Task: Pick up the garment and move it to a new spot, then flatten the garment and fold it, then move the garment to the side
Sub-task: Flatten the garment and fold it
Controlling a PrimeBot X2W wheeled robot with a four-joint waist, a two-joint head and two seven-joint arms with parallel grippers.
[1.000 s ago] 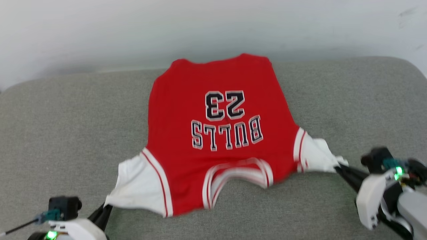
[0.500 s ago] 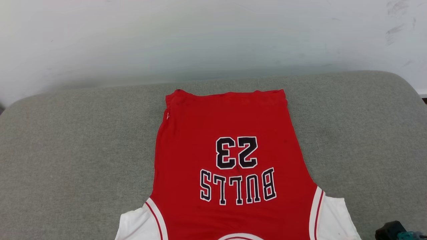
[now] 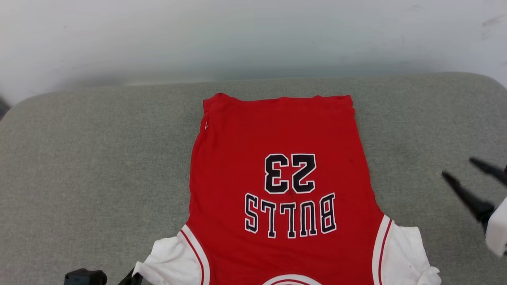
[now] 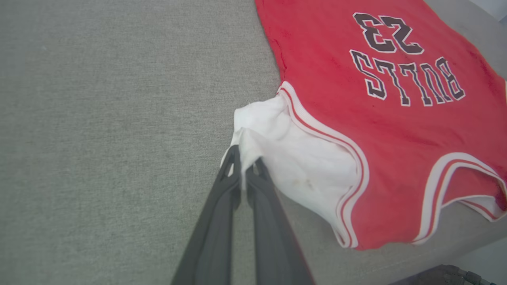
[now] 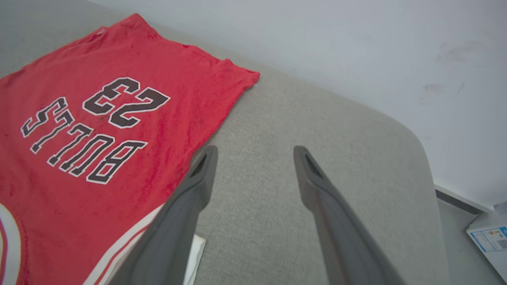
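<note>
One garment (image 3: 277, 130), two grippers, one cushion.
There is one red garment with two white sleeves (image 4: 301, 158). On it are two numbers (image 3: 290, 173) and five letters (image 3: 290, 215). There are two grippers, the left gripper (image 4: 243, 160) and the right gripper (image 5: 255, 152). Each has two dark fingers (image 5: 317, 186), so that makes four fingers. There is one big grey cushion (image 3: 79, 158) under the garment, one pale wall (image 3: 237, 35) behind it, and one small white box (image 5: 489, 237) with a blue label.

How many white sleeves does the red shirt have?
2. The left sleeve is pinched in the left claw; the right sleeve lies loose on the grey cushion, near the open right claw.
</note>
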